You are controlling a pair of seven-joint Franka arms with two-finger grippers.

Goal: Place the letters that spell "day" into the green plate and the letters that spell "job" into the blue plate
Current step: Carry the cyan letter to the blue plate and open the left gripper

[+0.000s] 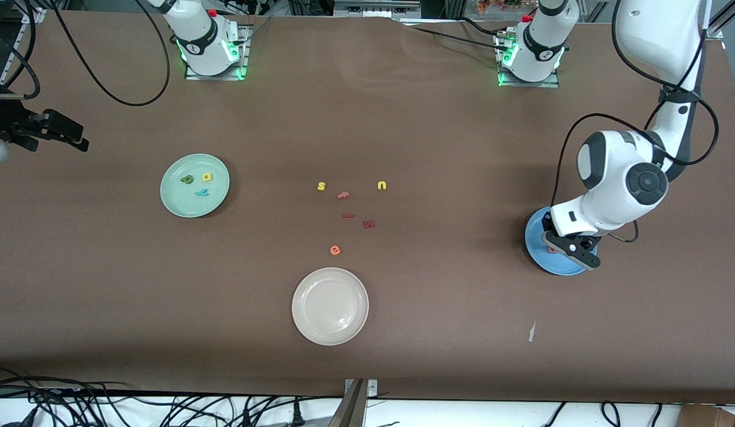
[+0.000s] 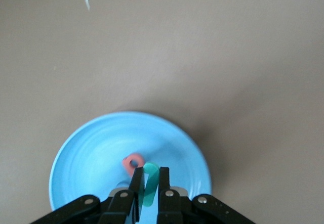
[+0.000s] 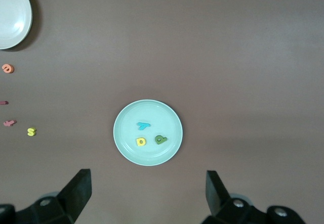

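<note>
The blue plate (image 1: 536, 237) (image 2: 91, 148) lies at the left arm's end of the table. My left gripper (image 1: 568, 247) (image 2: 150, 172) hangs low over it, shut on the teal "j" (image 2: 150, 187). The salmon "b" (image 2: 133, 163) (image 1: 552, 250) lies in this plate just past the fingertips. At the right arm's end, the green plate (image 1: 172, 198) (image 3: 126, 115) holds the olive "d" (image 1: 187, 178) (image 3: 161, 139), yellow "a" (image 1: 207, 177) (image 3: 141, 142) and teal "y" (image 1: 201, 192) (image 3: 144, 126). My right gripper (image 1: 70, 136) (image 3: 147, 176) waits open, high over the table edge beside the green plate.
Mid-table lie a yellow "s" (image 1: 321, 186), a yellow "u" (image 1: 382, 185), three dark red letters (image 1: 369, 224) and an orange "o" (image 1: 335, 250). A cream-white plate (image 1: 302, 323) sits nearer the camera. A paper scrap (image 1: 531, 332) lies near the blue plate.
</note>
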